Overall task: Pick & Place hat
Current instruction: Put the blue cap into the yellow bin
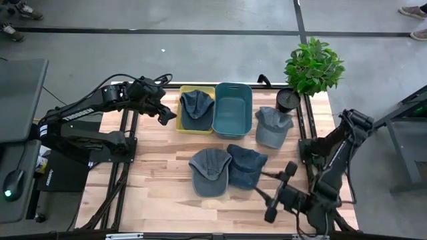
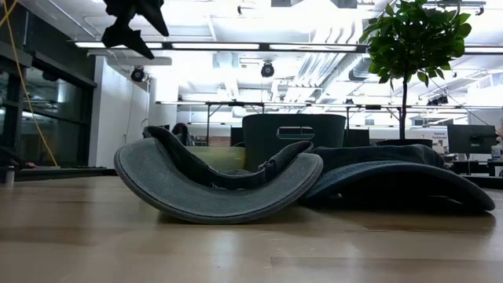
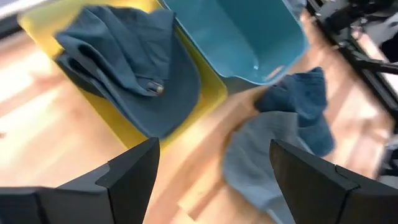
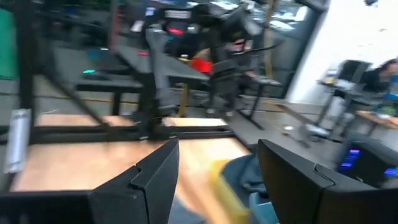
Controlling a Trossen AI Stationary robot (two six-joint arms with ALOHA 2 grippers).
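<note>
We count four denim caps: one (image 1: 197,107) lies in the yellow bin (image 1: 181,124) at the desk's far edge, one (image 1: 272,126) sits just right of the empty teal bin (image 1: 233,110), and two, a lighter (image 1: 209,171) and a darker (image 1: 245,166), touch each other mid-desk. A plant (image 1: 312,65) in a black pot (image 1: 287,99) stands at the far right corner. The left gripper (image 1: 165,113) hovers beside the yellow bin, fingers wide and empty. The right gripper (image 1: 280,190) hangs near the front edge, also spread, holding nothing.
</note>
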